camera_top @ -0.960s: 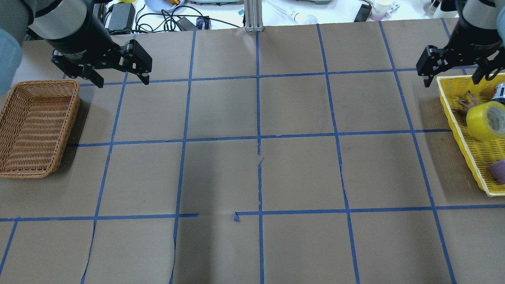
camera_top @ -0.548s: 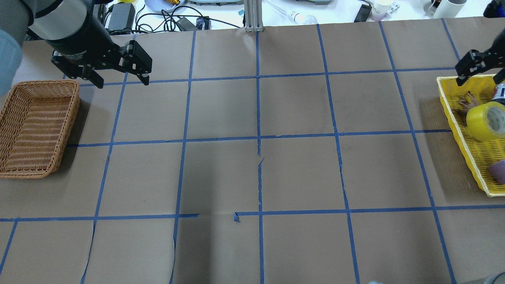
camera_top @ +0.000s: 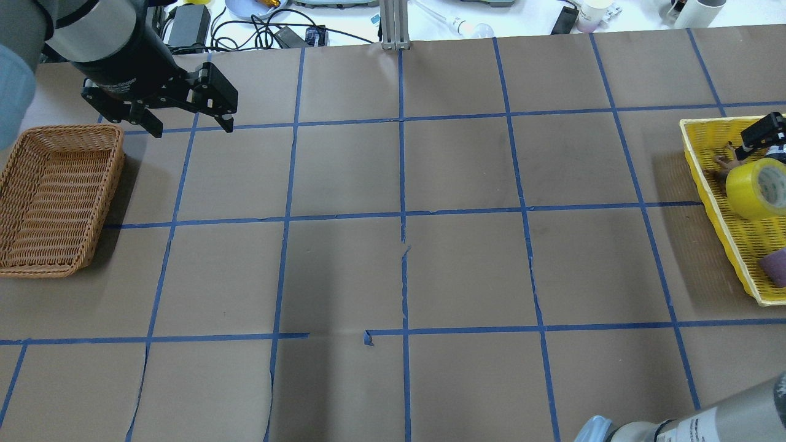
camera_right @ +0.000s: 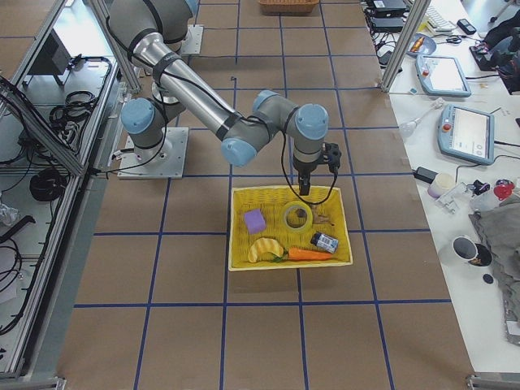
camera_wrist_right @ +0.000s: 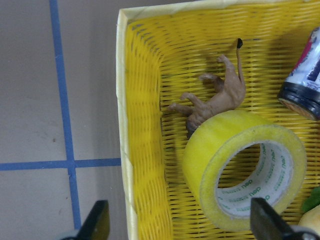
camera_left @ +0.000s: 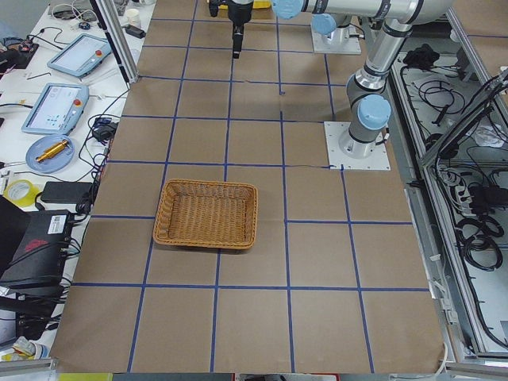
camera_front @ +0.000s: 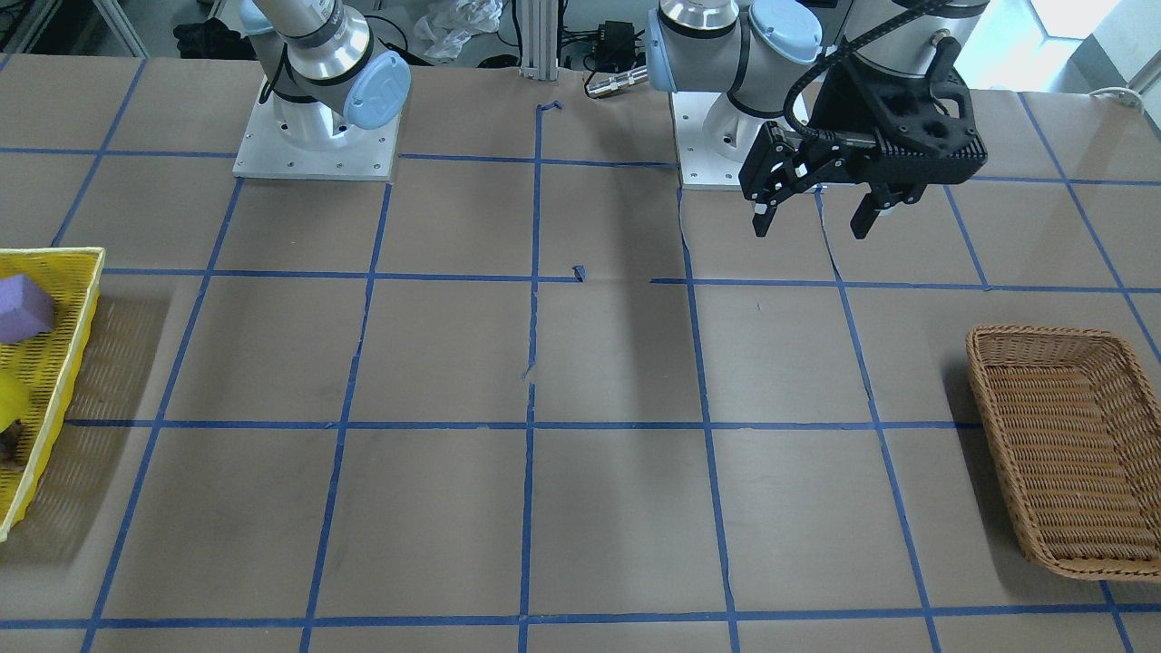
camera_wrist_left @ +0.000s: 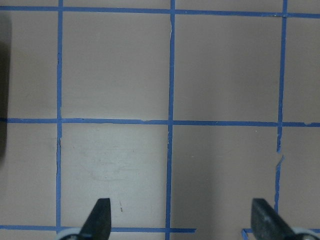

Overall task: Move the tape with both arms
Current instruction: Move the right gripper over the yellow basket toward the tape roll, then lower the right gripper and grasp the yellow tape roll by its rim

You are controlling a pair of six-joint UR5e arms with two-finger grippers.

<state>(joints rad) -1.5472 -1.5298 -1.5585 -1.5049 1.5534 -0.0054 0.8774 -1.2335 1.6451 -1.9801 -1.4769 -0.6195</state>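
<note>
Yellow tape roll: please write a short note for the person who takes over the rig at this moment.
Left end effector: open, empty, above the table near the wicker basket.
Right end effector: open, over the tape, not gripping it.
Tape: leaning in the yellow basket, touching a brown toy animal.
Done: no grasp yet.
Left: grasp, hand over to the left arm, set down.

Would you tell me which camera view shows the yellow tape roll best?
The right wrist-mounted view: the tape is large in it, core visible, in the yellow basket. Overhead exterior cuts it at the edge; exterior right shows it small.
</note>
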